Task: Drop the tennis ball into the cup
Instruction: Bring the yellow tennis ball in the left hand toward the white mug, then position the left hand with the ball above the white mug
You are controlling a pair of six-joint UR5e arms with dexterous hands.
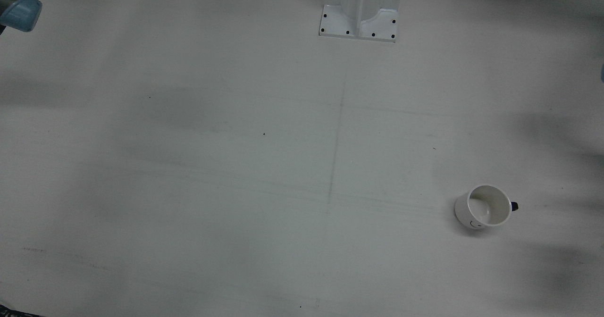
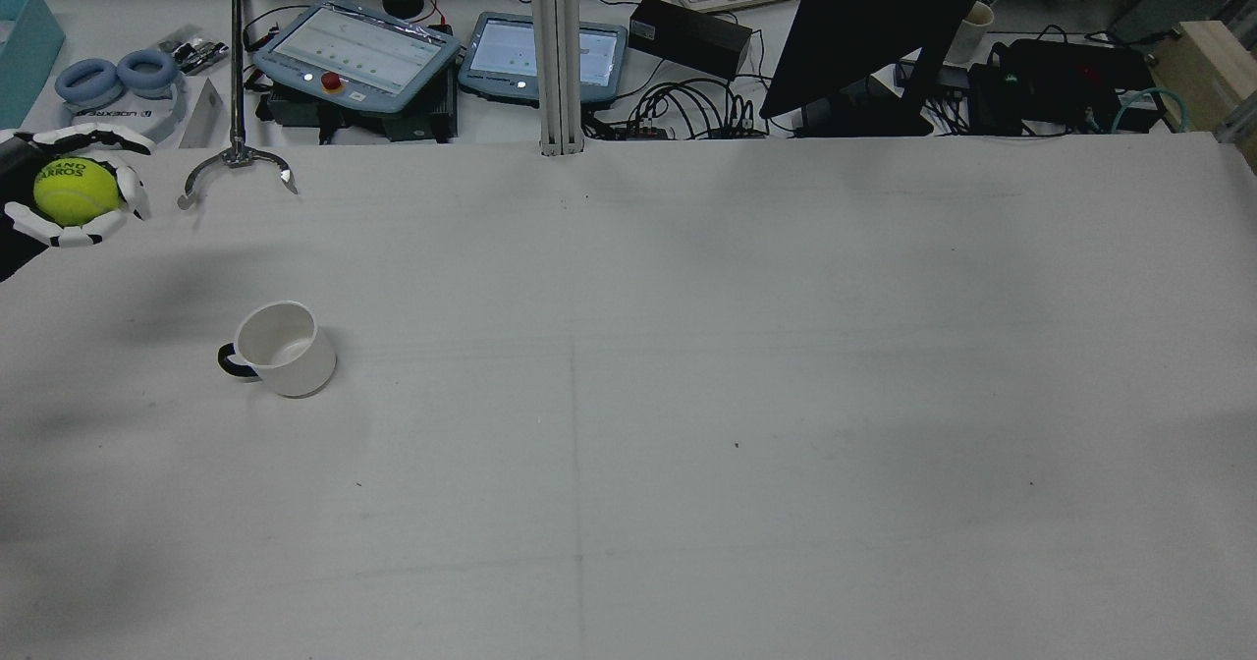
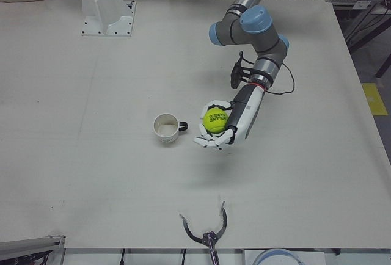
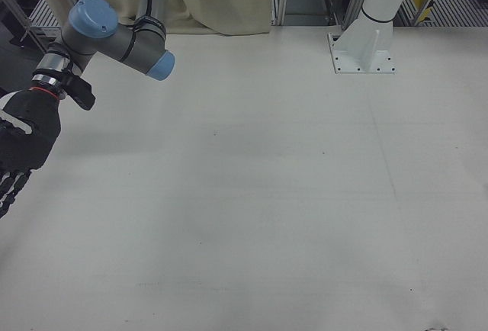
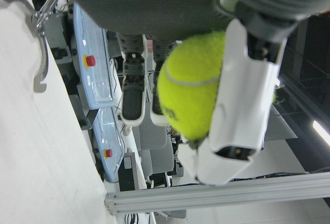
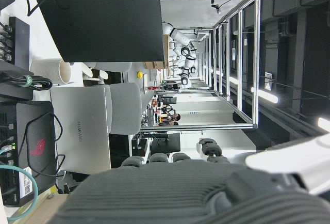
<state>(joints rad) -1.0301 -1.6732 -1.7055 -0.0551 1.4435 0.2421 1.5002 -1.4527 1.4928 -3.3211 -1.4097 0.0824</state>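
My left hand [image 3: 227,124] is shut on a yellow-green tennis ball [image 3: 214,120] and holds it above the table, palm turned toward the cup. A white cup [image 3: 166,128] with a dark handle stands upright and empty just beside the hand. In the rear view the hand [image 2: 69,198] with the ball [image 2: 75,192] is at the far left edge, beyond and left of the cup [image 2: 280,348]. The left hand view shows the ball [image 5: 193,87] clasped between fingers [image 5: 242,95]. My right hand [image 4: 19,148] hangs open and empty at the far side of the table.
A metal claw stand [image 2: 236,164] stands at the table's far edge near the left hand; it also shows in the left-front view [image 3: 204,231]. An arm pedestal [image 1: 359,10] is bolted to the table. Teach pendants [image 2: 354,51], cables and a monitor [image 2: 874,22] lie beyond the edge.
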